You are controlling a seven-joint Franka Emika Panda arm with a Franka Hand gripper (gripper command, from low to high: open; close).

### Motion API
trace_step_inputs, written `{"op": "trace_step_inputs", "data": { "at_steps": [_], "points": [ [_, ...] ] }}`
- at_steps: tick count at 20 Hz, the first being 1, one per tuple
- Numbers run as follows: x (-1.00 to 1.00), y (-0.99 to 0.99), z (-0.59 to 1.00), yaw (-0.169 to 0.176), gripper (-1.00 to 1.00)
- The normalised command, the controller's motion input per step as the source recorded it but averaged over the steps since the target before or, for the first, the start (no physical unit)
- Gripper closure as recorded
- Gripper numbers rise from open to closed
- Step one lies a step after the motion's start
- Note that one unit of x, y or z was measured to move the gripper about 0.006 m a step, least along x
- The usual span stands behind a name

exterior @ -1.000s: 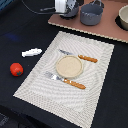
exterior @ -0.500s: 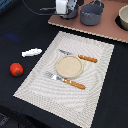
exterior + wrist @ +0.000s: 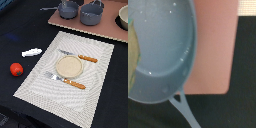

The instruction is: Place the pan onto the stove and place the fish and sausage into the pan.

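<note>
The grey-blue pan (image 3: 67, 9) sits at the end of the pinkish stove board (image 3: 102, 29) on the exterior view's left, its thin handle (image 3: 48, 8) pointing left over the dark table. The wrist view looks straight down on the pan (image 3: 163, 47), its handle (image 3: 187, 112) and the board (image 3: 215, 45). The white fish (image 3: 31, 52) and the red sausage (image 3: 16, 69) lie on the dark table, left of the placemat. None of my gripper (image 3: 69, 2) shows above the pan; its jaws are hidden.
A larger grey pot (image 3: 91, 14) stands on the board beside the pan, and another vessel (image 3: 123, 17) at the right edge. The woven placemat (image 3: 95, 85) holds a round plate (image 3: 68, 66), a fork (image 3: 64, 80) and a knife (image 3: 80, 56).
The white gripper body that covered the pan in the earlier frames no longer hides it; it appears to have moved up. Fish, sausage and cutlery have not moved.
</note>
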Motion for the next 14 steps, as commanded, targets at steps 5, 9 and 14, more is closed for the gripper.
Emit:
{"op": "trace_step_inputs", "data": {
  "at_steps": [5,9,14],
  "points": [
    [-0.15,-0.95,0.1,0.0,-1.0],
    [-0.16,-0.94,0.0,0.0,-1.0],
    [-0.17,-0.94,-0.01,0.0,-1.0]
  ]
}}
